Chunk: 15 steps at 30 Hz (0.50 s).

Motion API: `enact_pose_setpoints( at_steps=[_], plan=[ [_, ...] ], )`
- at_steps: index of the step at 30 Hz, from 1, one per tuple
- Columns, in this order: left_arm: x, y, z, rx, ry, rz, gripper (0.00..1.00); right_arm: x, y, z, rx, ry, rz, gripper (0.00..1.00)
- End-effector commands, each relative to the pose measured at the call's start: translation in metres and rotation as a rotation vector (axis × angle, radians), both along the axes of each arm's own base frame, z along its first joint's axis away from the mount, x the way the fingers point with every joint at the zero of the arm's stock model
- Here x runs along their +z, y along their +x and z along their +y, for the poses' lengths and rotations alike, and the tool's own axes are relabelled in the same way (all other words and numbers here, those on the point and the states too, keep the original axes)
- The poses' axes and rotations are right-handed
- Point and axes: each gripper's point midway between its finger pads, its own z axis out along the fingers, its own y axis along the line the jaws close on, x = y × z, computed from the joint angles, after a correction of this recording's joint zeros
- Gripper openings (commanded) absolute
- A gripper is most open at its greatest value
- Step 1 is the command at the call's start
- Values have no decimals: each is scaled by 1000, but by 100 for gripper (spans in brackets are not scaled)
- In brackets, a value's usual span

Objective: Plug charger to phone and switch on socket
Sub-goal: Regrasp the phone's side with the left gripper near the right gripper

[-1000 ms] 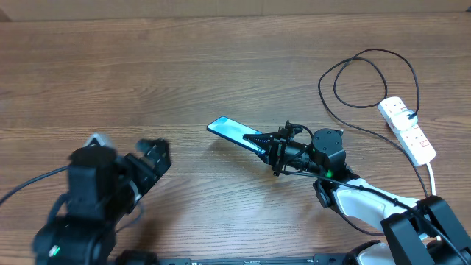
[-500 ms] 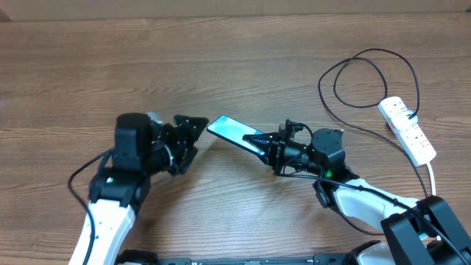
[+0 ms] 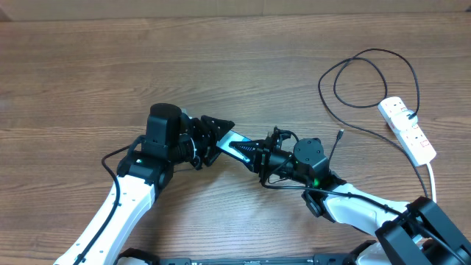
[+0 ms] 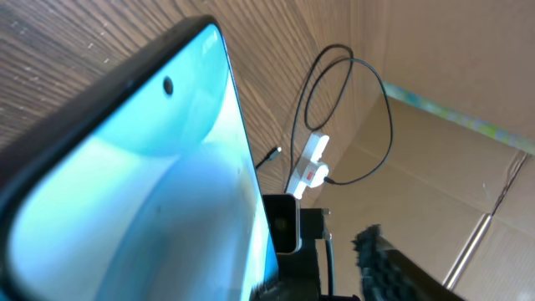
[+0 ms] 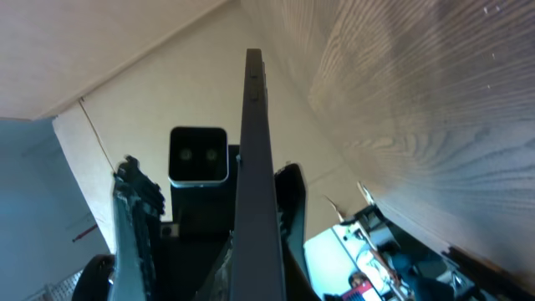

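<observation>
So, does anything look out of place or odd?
The phone is held tilted on edge in the right arm's jaws, the left arm's jaws at its far end. The charger's plug tip lies loose on the table, unconnected.

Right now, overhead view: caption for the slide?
Right claw holds the phone, left claw straddling its other end; charger unplugged from it, socket at right.

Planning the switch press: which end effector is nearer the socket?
Right. The right end effector grips the phone, with the socket well off to the robot's right. The left end effector is at the phone's other end, farther from the socket.
</observation>
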Motion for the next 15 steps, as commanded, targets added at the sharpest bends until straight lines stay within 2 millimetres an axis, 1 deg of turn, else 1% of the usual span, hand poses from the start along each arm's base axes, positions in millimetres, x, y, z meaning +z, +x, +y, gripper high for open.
enact_pose_setpoints(
  at_steps=[1, 4, 7, 10, 15],
  plan=[
    [1, -1, -4, -12, -18, 4, 49, 7, 6, -1, -38, 11, -25, 4],
    [3, 1, -4, -9, -20, -8, 42, 7, 6, -1, -46, 25, 6, 4],
    [3, 1, -4, -8, -19, -11, 41, 8, 6, 0, -51, 46, 41, 4],
    [3, 2, -4, -7, -18, -11, 40, 10, 5, 1, -46, 52, 40, 4],
    [2, 2, -3, -4, -15, -12, 32, 12, -1, 7, -32, 77, 80, 4]
  ],
)
